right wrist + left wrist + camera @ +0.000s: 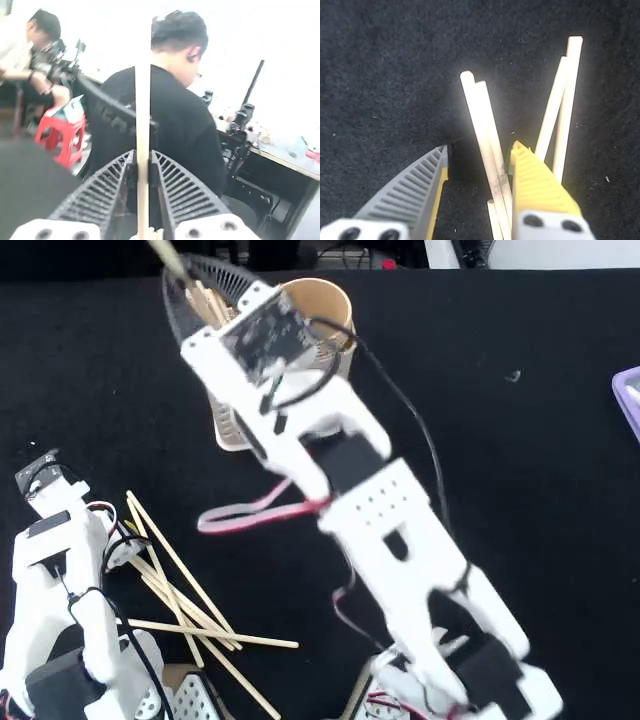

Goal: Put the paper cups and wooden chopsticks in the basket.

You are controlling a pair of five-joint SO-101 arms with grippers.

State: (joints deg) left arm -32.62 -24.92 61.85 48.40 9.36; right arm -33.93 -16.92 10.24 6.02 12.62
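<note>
Wooden chopstick (143,100) stands clamped in the right gripper (142,162) at the far basket (228,275); let go like this, it may strike the basket and fall outside. Near left, the left gripper (480,165) hangs with jaws apart over loose chopsticks (180,590), and closing there could pinch two, one slipping free.

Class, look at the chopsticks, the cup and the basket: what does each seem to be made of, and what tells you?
Chopsticks: pale and matt with no coating, so most likely bare wood. Cup: tan with a thin rim, probably paper. Basket: a pale open mesh, either wire or plastic; the look leaves that open.
</note>
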